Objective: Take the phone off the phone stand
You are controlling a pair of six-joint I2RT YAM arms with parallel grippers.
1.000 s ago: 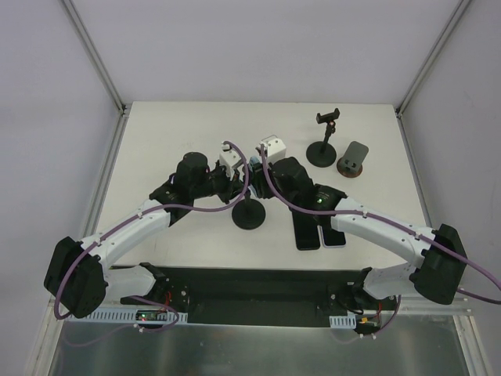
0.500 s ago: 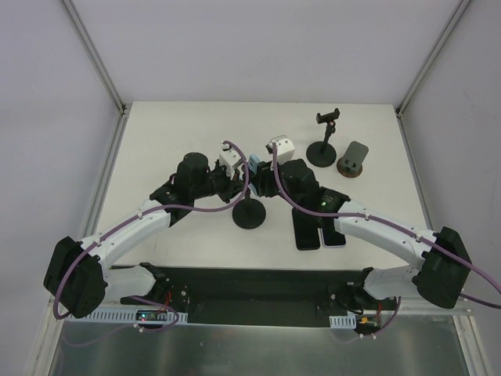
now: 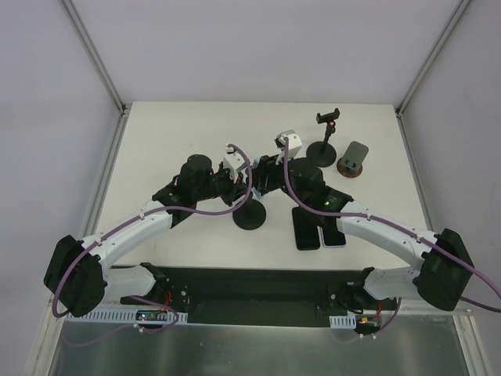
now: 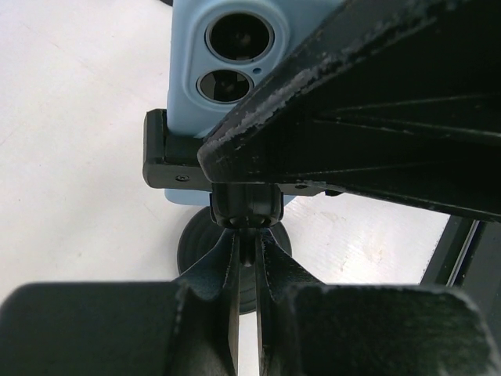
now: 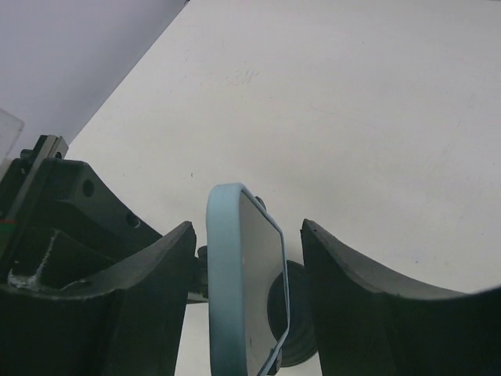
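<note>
A phone (image 5: pixel 244 290) in a light blue case stands upright in the black clamp (image 4: pixel 168 160) of a phone stand, its camera lenses (image 4: pixel 235 47) facing my left wrist. The stand's round black base (image 3: pixel 250 217) rests mid-table. My left gripper (image 4: pixel 249 244) is shut on the stand's thin stem just under the clamp. My right gripper (image 5: pixel 246 231) is open, one finger on each side of the phone's top; the left finger (image 5: pixel 168 258) is near the case and a gap shows at the right finger (image 5: pixel 340 270). From above, both wrists hide most of the phone.
A second black stand (image 3: pixel 327 139) with an empty clamp and a grey stand (image 3: pixel 354 159) sit at the back right. Two dark phones (image 3: pixel 307 229) (image 3: pixel 335 233) lie flat under the right arm. A black strip (image 3: pixel 250 286) runs along the near edge.
My right gripper has opened wider around the phone, and its wrist has shifted back and to the right. The left gripper has stayed shut on the stem.
</note>
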